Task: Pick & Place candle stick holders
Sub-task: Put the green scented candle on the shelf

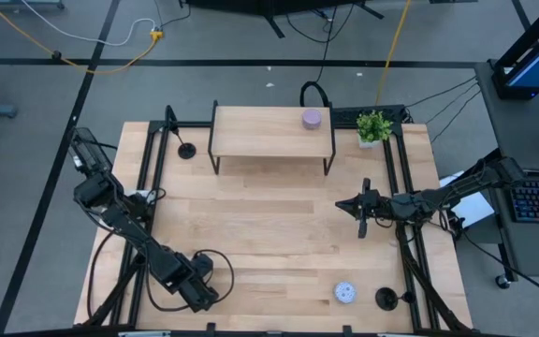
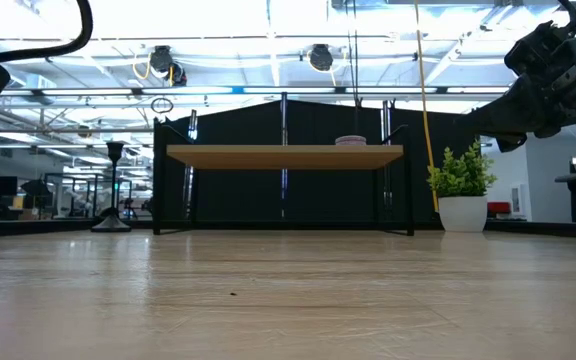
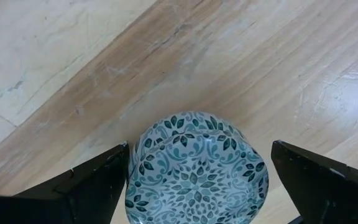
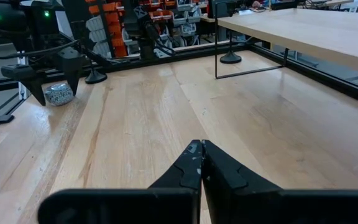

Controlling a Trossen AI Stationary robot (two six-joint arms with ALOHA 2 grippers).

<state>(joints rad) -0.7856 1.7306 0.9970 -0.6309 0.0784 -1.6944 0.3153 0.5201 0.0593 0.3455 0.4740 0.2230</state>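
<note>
One black candle stick holder [image 1: 186, 150] stands on its disc base at the far left beside the shelf, and it also shows in the low view [image 2: 113, 215]. Another candle stick holder [image 1: 386, 300] stands at the near right corner. My left gripper [image 1: 199, 281] is near the table's near left edge, open and pointing down. Its fingers stand on either side of a teal flower-patterned puck [image 3: 197, 168] that lies flat on the table, one finger close beside its rim. My right gripper [image 4: 201, 149] hangs shut and level over the table's right middle [image 1: 340, 204], holding nothing.
A wooden shelf [image 1: 269, 131] on thin black legs stands at the far middle with a lavender puck [image 1: 313, 118] on it. A small potted plant [image 1: 373, 126] stands to its right. A white puck [image 1: 345, 293] lies near the front right. Black frame rails [image 1: 405, 178] run along both sides.
</note>
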